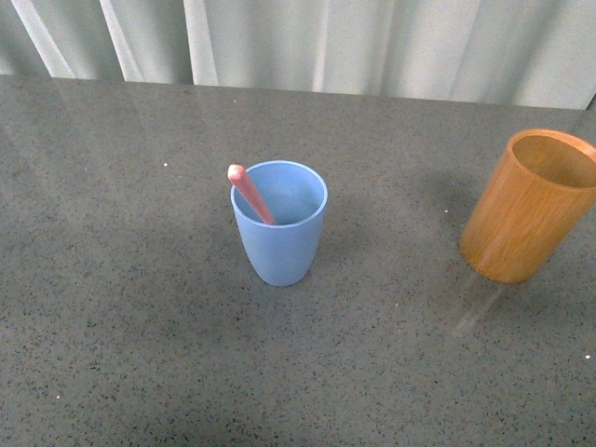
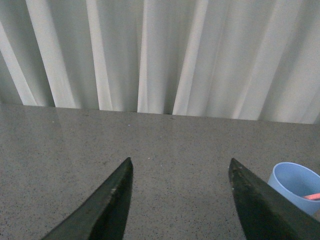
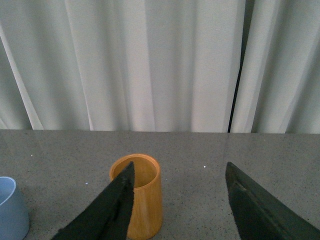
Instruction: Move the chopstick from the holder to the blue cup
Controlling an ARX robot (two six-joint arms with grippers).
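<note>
Left gripper (image 2: pixel 180 172) agape; thin pink chopstick (image 1: pixel 250 194), rounded tip

Matt plastic blue cup (image 1: pixel 279 228), grained wooden holder (image 1: pixel 528 207), glossy speckled stone table (image 1: pixel 140 298).

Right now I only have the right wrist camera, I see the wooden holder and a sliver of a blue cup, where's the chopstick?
Observer: The chopstick is in the blue cup, leaning against the rim on the robot's left side, its rounded end sticking out.
Operator: Anything left in the holder?
Observer: From the front view, the part of the inside of the holder that shows looks empty.
Operator: And the left gripper, holding anything?
Observer: No. The left gripper is open and empty above the table, with the cup off to one side.
</note>
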